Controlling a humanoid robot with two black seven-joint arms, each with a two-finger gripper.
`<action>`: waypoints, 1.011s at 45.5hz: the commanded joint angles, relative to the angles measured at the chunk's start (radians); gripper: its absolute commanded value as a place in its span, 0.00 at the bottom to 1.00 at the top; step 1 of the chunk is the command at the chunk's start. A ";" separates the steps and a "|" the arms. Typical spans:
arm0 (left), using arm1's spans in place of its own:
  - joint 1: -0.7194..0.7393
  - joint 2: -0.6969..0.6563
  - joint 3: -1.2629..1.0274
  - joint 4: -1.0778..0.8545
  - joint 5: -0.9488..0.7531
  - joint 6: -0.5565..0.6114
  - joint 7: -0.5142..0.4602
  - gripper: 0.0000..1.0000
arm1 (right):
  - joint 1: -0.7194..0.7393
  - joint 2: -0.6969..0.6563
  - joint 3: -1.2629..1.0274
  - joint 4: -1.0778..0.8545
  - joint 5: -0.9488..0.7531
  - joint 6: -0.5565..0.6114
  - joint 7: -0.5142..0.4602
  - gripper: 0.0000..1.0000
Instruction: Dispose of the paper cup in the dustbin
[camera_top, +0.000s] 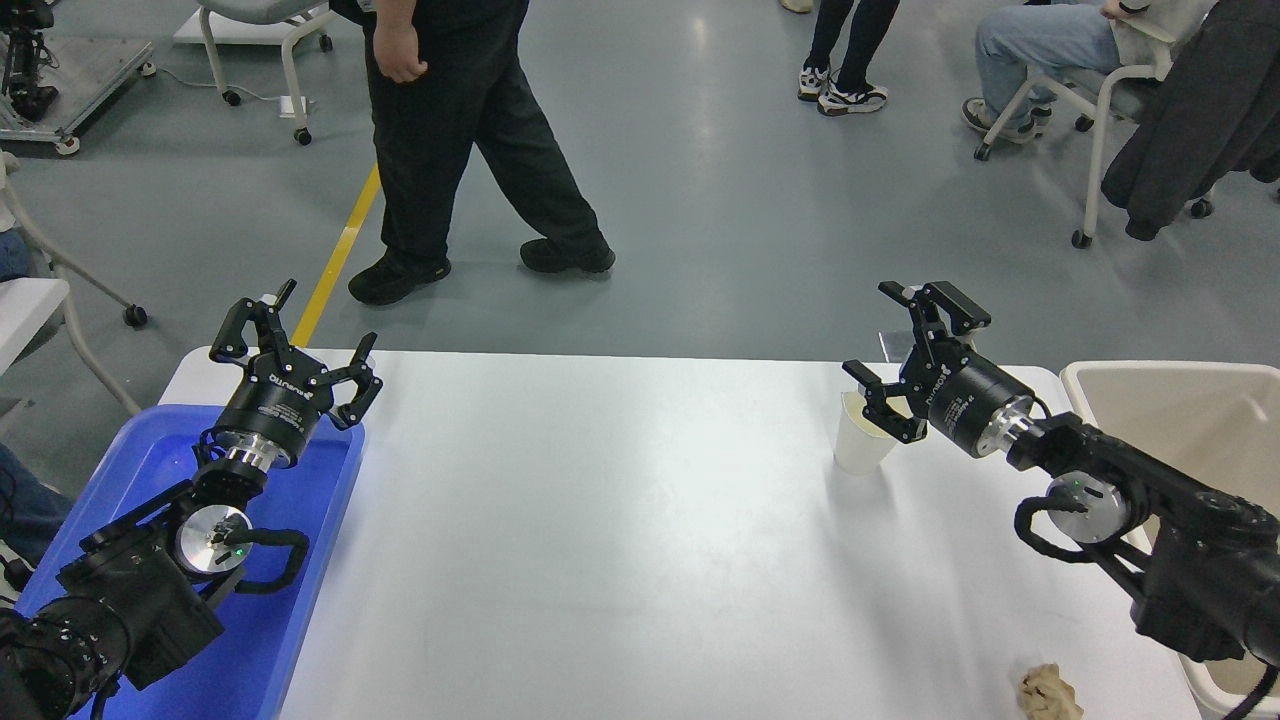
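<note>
The white paper cup stands upright on the white table at the far right. My right gripper is open, just right of and above the cup's rim, with one finger over its mouth. I cannot tell whether that finger touches the cup. The beige dustbin stands at the table's right edge, partly behind my right arm. My left gripper is open and parked at the left.
A blue tray lies under my left arm. A crumpled brown paper wad lies at the front right. A person walks past beyond the table's far side. Chairs and a seated person are at the back right.
</note>
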 joint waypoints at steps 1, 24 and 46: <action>0.000 0.000 0.000 -0.001 -0.001 0.000 0.001 1.00 | 0.075 -0.038 -0.108 0.009 -0.233 -0.047 0.000 1.00; 0.000 0.000 0.000 -0.001 -0.001 0.000 0.001 1.00 | 0.162 -0.120 -0.269 0.031 -0.692 -0.060 0.002 1.00; 0.000 0.000 0.000 -0.001 -0.001 0.000 0.001 1.00 | 0.181 -0.103 -0.369 0.025 -0.837 -0.121 -0.006 1.00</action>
